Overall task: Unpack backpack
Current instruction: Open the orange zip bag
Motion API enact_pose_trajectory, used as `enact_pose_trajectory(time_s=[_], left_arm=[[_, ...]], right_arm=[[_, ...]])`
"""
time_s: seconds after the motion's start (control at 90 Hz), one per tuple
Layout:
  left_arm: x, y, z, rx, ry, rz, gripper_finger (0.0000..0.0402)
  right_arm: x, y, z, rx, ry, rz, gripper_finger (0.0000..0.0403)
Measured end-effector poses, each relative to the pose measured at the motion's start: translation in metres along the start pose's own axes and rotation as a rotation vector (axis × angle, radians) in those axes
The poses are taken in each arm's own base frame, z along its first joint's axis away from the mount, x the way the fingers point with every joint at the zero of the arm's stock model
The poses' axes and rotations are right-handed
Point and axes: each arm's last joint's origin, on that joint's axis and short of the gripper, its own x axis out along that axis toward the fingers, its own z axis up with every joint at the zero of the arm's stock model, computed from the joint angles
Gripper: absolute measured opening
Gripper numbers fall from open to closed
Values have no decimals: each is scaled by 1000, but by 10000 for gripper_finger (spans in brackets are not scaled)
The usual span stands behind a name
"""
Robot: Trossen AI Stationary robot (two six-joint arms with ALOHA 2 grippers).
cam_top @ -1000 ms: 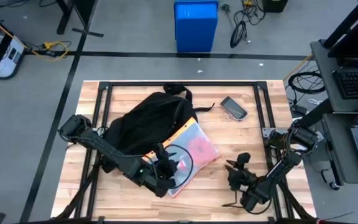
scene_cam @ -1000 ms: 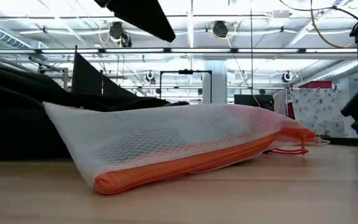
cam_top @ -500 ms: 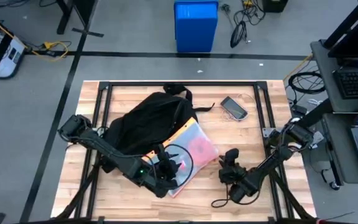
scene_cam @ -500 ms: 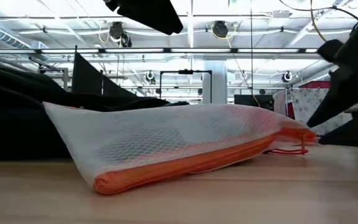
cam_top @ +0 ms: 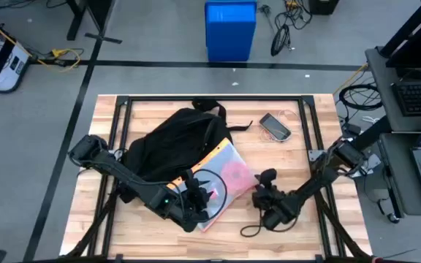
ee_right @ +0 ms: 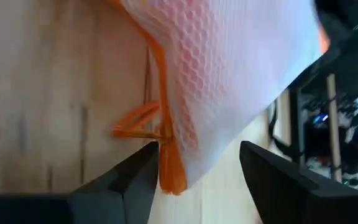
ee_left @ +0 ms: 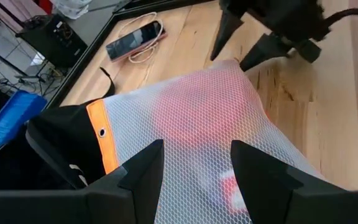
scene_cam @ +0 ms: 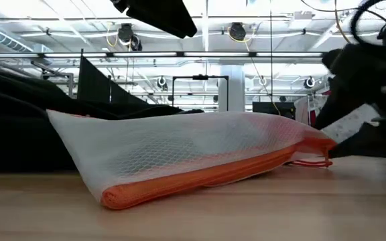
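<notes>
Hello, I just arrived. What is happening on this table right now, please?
A two-armed robot is unpacking the large black fabric backpack. A white mesh pouch with orange trim lies beside the backpack on the wooden table. The left pincer hovers open over the pouch's near end. The right pincer is open at the pouch's orange-cord corner, not gripping it yet. A dark phone with a cable lies apart, farther back.

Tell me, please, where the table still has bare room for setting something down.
Bare wood lies right of the phone toward the frame, and along the near edge left of the left gripper. The middle is crowded: backpack, mesh bag, right gripper.
</notes>
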Motion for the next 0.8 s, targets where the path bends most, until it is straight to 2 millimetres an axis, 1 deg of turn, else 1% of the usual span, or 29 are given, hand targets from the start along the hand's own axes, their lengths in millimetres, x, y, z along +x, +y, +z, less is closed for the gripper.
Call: enact_pose_trajectory(time_s=[0.167,0.233,0.322,0.378,0.456,0.533,0.689,0.8], left_arm=[[0,0,0,0,1,0,176],[0,0,0,0,1,0,176],[0,0,0,0,1,0,176],[0,0,0,1,1,0,176],[0,0,0,1,1,1,176],[0,0,0,1,2,1,176],[-3,-3,0,-1,-9,-9,176],[-9,-9,2,-6,-46,-37,176]], right_arm=[[10,-6,2,39,39,7,135],[10,-6,3,44,37,7,98],[10,-6,3,43,35,8,35],[9,-6,4,37,37,13,12],[9,-6,7,46,48,43,7],[4,-6,16,68,57,105,2],[-19,-22,47,187,11,233,1],[-41,-42,73,279,-63,287,1]])
